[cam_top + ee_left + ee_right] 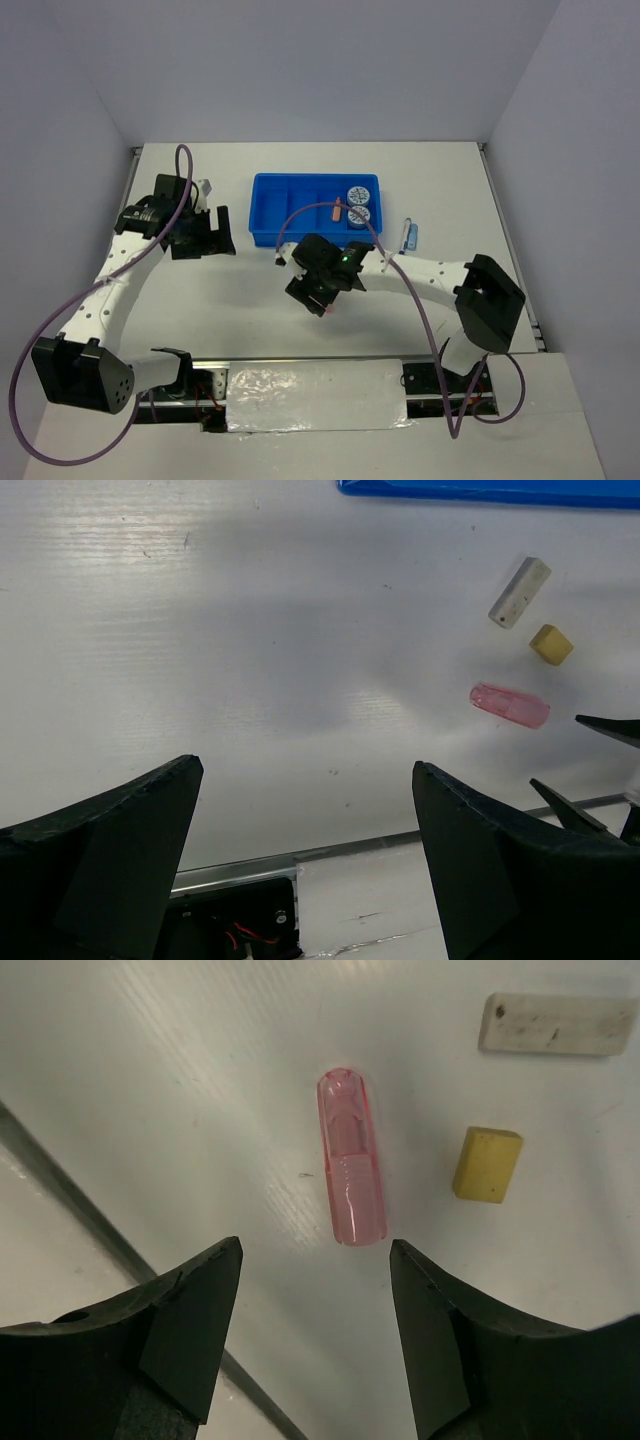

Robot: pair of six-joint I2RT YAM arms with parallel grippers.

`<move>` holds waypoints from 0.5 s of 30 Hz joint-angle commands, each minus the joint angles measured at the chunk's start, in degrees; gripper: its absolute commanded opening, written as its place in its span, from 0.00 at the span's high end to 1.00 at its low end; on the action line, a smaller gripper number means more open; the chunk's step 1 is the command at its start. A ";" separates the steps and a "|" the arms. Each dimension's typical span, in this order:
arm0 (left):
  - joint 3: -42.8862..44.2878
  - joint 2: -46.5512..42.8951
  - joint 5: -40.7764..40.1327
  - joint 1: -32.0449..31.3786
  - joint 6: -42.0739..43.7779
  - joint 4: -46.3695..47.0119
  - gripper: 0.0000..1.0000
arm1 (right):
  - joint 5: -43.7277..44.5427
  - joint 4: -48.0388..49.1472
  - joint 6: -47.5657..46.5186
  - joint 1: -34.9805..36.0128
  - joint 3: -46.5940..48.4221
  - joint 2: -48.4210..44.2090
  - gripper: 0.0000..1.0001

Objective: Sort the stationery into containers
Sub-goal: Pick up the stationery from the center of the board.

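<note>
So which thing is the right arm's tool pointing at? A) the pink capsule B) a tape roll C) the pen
A: in the right wrist view the pink capsule lies on the table just ahead of the right tool, in line with the gap between its open fingers.

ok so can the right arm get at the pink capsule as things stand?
Probably yes. The right gripper has its jaws open; the pink capsule lies on the table just ahead of the gap. The yellow block and white eraser bar sit off to one side, apart from it.
</note>
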 commanded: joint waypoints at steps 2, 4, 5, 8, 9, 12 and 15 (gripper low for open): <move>2.03 -0.06 1.30 -0.03 -0.78 1.11 0.01 | 1.23 4.75 -1.12 0.55 -1.62 3.26 0.31; 1.95 -0.15 1.47 -0.03 -0.78 1.29 0.01 | 1.14 6.15 -1.30 0.47 -1.62 5.28 0.31; 1.86 -0.15 1.39 -0.03 -0.95 1.38 0.01 | 1.40 6.59 -1.38 0.47 -1.54 6.07 0.31; 1.42 -0.32 1.65 -0.03 -1.04 1.55 0.01 | 2.37 7.47 -1.74 0.56 -0.48 9.41 0.31; 1.33 -0.41 1.82 -0.03 -1.13 1.73 0.01 | 2.46 7.56 -1.74 0.47 0.04 10.81 0.32; 0.89 -0.76 1.65 -0.03 -1.04 1.55 0.01 | 1.76 7.74 -1.30 0.64 0.49 12.92 0.46; 0.10 -1.55 1.48 -0.03 -0.86 1.38 0.01 | 1.93 8.62 -0.33 1.43 -0.65 13.54 0.62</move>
